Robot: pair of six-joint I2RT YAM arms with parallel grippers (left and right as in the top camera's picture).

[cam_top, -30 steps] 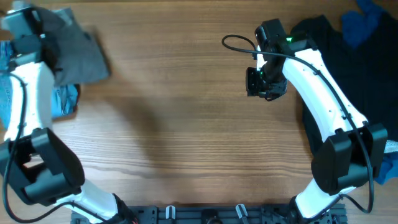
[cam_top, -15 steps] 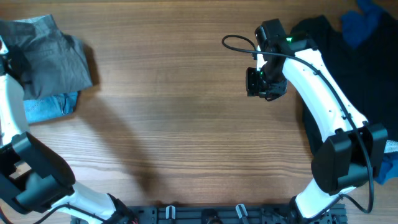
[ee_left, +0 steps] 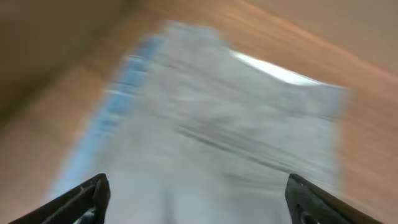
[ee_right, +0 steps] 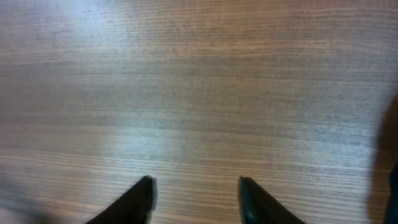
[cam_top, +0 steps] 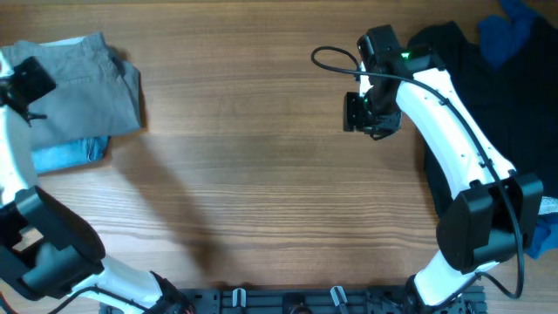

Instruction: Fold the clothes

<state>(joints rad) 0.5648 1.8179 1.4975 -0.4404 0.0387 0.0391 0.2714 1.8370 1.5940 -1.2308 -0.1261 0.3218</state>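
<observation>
The folded mid-grey trousers [cam_top: 91, 83] are now lying flat atop the folded light-blue garment [cam_top: 68, 153] at far left. The left gripper [ee_left: 196, 186], fingers spread wide, is drawing away. The right gripper [ee_right: 196, 182], likewise spread, is still hovering beside the black clothes [cam_top: 523, 96], probably next.

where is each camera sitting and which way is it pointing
Overhead: fixed above the table, looking straight down; both arms show, grey trousers far left, black garment far right.
Left wrist: on the left gripper, looking down at the blurred trousers; its two open fingertips show at the bottom.
Right wrist: on the right gripper, looking down at bare wood; its two fingertips show.
Shared: overhead and left wrist both see the trousers atop a light-blue garment.
</observation>
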